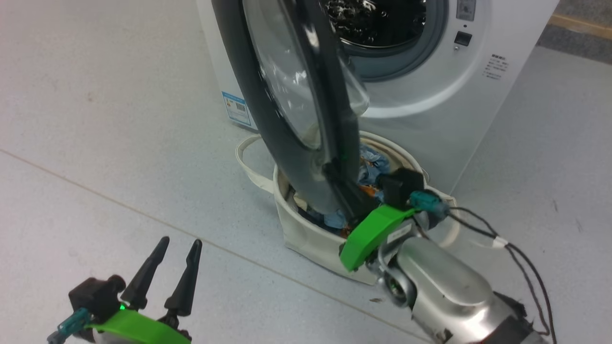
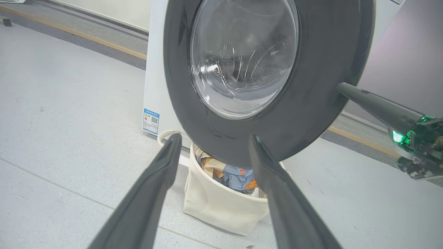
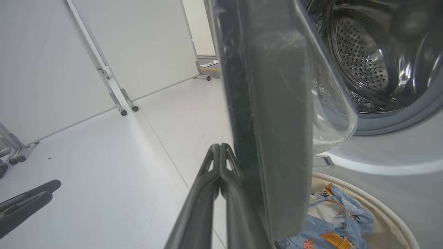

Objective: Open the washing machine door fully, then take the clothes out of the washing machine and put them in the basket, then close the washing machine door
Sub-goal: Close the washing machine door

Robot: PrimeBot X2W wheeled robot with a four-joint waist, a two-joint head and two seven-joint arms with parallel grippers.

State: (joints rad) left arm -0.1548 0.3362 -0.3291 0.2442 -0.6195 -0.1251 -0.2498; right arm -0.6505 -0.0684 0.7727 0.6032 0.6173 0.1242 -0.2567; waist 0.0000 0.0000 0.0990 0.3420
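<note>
Left tool [image 1: 180,241]: I see it low at my left over the floor [image 1: 95,119], both dark fingers spread wide with nothing between them. From its own wrist camera the left tool [image 2: 215,138] points at the door's lower rim and the basket, well apart from both.

Right tool [image 3: 220,147]: fingers pressed flat together, gripping nothing. They lie along the outer side of the door's black rim, near its lower edge; I read the tip as touching the rim.

Washing machine [image 1: 420,105]: white front-loader standing on the floor, blue sticker [image 1: 237,109] at its lower corner. I see no garment in the part of the steel drum [image 3: 360,58] that shows.

Washing machine door [image 1: 267,119]: swung out from the front, nearly edge-on to my head camera, glass bowl facing the drum. Its lower rim hangs over the basket.

Basket [image 1: 311,239]: cream tub on the floor just before the machine, partly beneath the door.

Clothes [image 1: 373,165]: light blue fabric with orange figures and some cream parts, lying inside the basket.
</note>
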